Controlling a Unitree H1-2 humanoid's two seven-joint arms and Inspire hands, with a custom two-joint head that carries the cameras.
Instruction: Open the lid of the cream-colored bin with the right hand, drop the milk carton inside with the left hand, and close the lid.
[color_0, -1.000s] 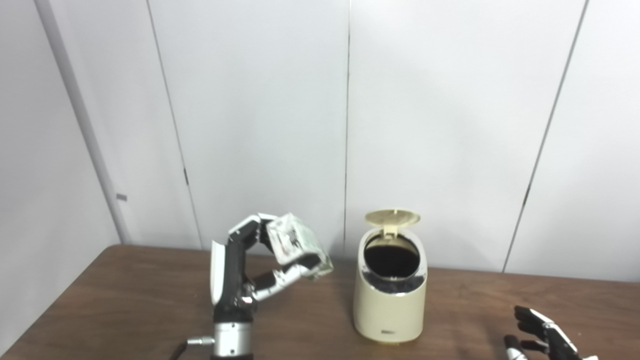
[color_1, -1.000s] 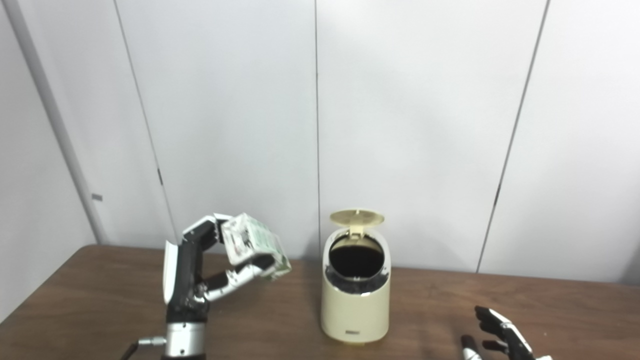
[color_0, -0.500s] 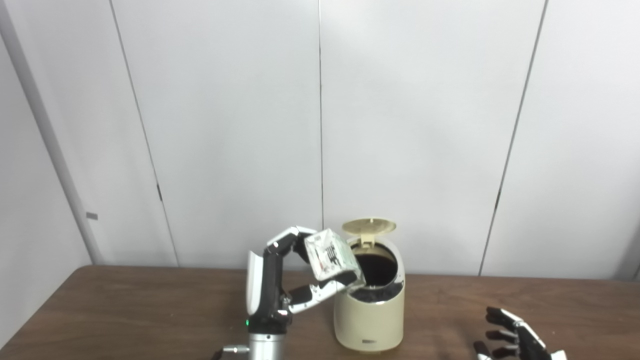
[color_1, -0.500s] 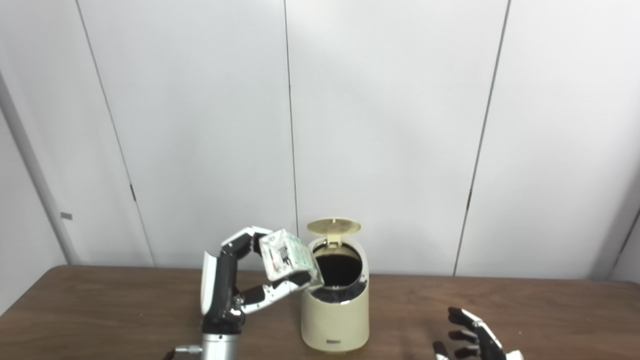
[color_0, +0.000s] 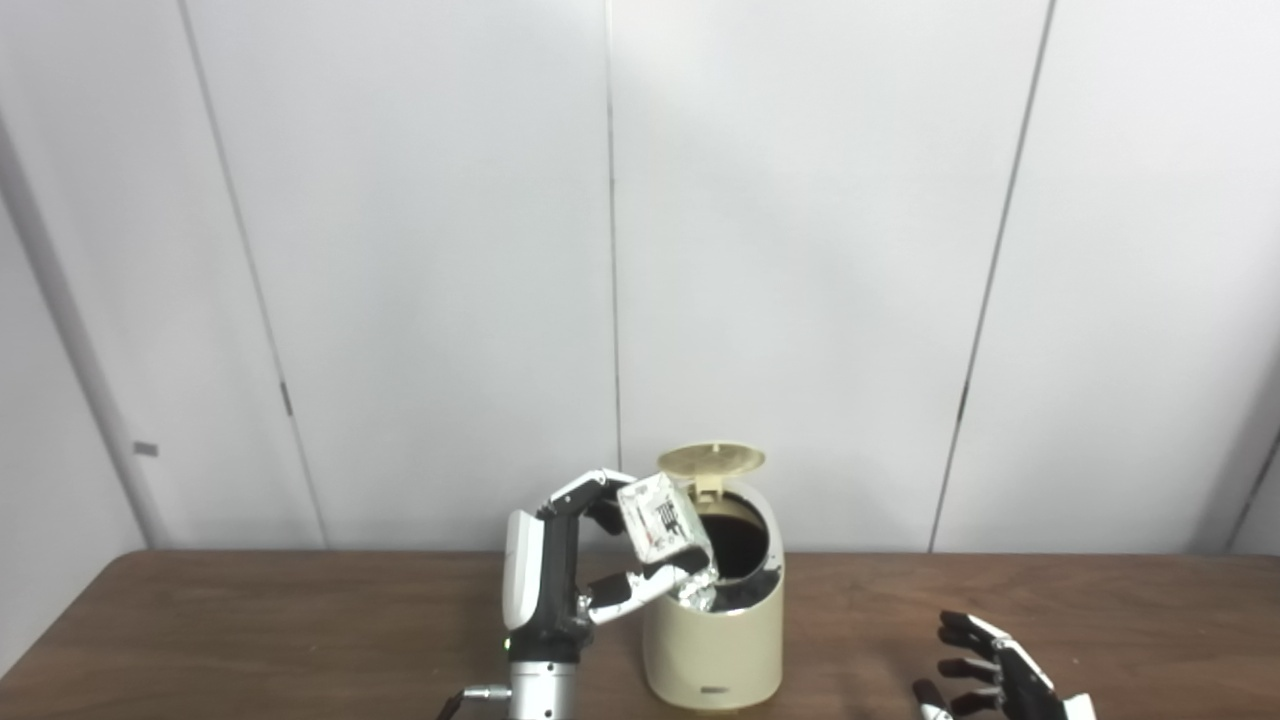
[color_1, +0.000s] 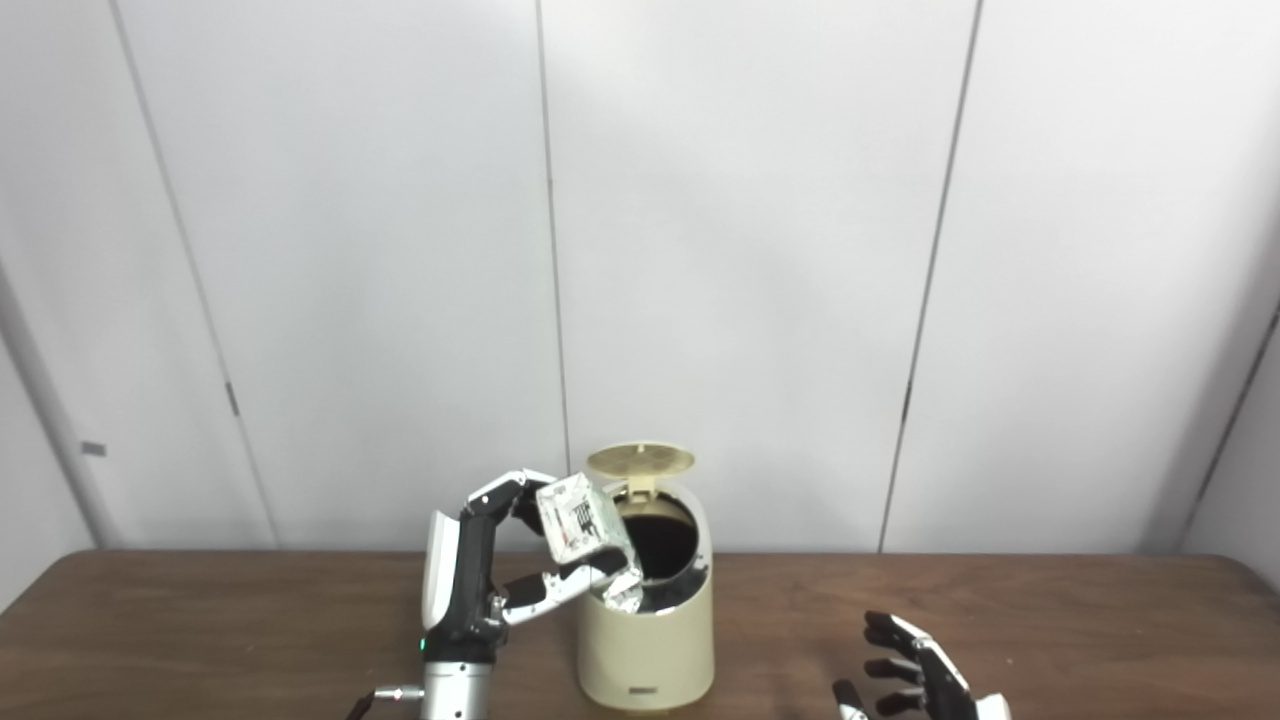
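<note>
While the left robot hand (color_0: 560, 575) grips the tilted milk carton (color_0: 662, 522) at the open mouth of the cream bin (color_0: 715, 640), its lid (color_0: 711, 459) stands raised; the right robot hand (color_0: 985, 675) rests open on the surface (color_0: 250, 640).

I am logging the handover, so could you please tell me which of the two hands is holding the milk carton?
The left hand holds the milk carton, tilted over the cream-colored bin; the right hand is open and empty.
</note>
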